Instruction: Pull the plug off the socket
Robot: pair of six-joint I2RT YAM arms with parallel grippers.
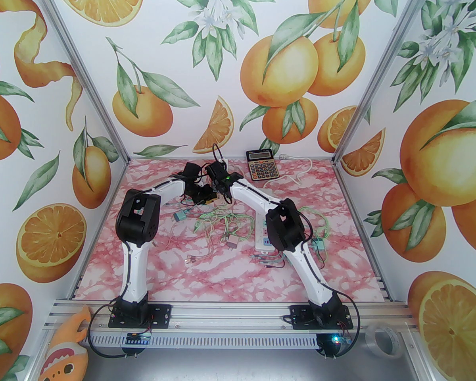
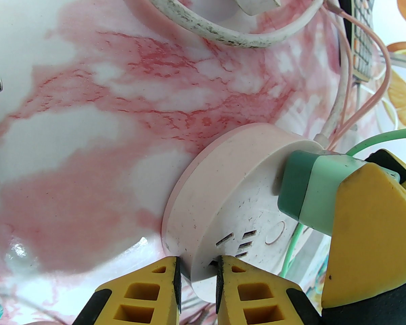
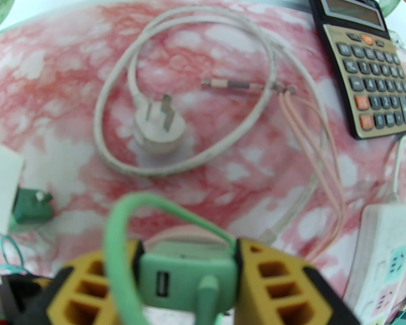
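The left gripper (image 2: 197,276) pinches the socket (image 2: 230,181). The socket's round edge sits tight between its two fingers (image 2: 145,293). The socket lies on the table (image 1: 222,276), close to the far edge, about the middle. The green plug (image 2: 301,188) is stuck in the socket's flat face. The right gripper (image 3: 188,259) squeezes the plug, with one finger on each side. The green cord (image 3: 111,222) loops up from the plug. A calculator (image 1: 263,165) lies further right, by the far edge.
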